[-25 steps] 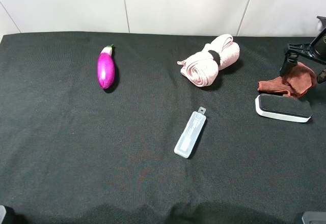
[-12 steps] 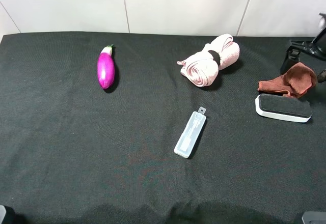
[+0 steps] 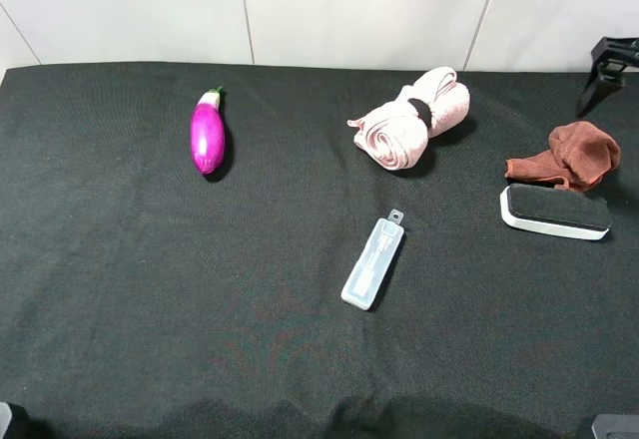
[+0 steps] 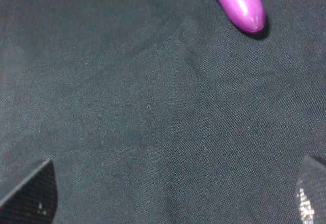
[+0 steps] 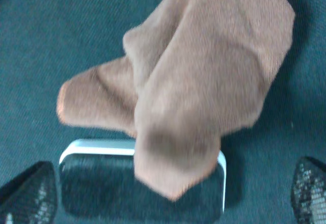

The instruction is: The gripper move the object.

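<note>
Black-clothed table below, right claw spread wide and empty above the brown cloth draped on the eraser, apparently released there, with retreat probably all that remains.

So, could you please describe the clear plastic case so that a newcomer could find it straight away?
Start from the black tablecloth and look near its middle, in front of the rolled pink towel. The clear plastic case lies there alone, flat and slanted; it is the only see-through item, long and narrow with a small tab at one end.

Right gripper: black, textured fingertips.
</note>
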You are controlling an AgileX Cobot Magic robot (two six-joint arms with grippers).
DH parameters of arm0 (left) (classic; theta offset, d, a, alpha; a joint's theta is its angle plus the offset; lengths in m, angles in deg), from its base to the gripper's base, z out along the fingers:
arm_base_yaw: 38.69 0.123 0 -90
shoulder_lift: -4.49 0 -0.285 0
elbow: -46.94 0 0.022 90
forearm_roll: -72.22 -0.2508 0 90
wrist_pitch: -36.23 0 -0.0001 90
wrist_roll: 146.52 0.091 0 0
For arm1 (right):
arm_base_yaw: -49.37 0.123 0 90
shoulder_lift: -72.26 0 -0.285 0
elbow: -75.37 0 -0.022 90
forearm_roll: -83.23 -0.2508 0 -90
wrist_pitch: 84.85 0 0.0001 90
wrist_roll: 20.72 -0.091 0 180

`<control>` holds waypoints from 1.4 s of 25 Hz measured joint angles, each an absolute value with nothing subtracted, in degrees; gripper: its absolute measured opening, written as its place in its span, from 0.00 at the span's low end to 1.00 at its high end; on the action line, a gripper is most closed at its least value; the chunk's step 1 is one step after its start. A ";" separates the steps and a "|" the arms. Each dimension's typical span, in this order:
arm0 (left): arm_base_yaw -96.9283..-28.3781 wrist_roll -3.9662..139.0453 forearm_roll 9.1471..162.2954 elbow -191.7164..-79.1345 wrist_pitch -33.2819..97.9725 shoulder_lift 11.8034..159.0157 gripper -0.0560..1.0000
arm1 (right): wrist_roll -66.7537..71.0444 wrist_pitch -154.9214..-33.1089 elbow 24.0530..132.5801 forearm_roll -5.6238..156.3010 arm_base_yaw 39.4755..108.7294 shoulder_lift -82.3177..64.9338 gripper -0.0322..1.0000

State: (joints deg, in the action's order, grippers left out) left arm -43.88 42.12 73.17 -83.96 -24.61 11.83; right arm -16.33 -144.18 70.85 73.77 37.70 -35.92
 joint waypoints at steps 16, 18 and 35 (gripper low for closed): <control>-43.88 42.12 73.17 -83.96 -24.61 11.83 0.99 | -14.98 -154.66 70.85 73.58 37.70 -21.69 0.70; -43.88 42.12 73.17 -83.96 -24.61 11.83 0.99 | -14.85 -154.71 70.85 73.65 37.91 -19.87 0.70; -43.88 42.12 73.17 -83.96 -24.61 11.83 0.99 | -17.89 -154.86 59.92 79.39 44.54 0.79 0.70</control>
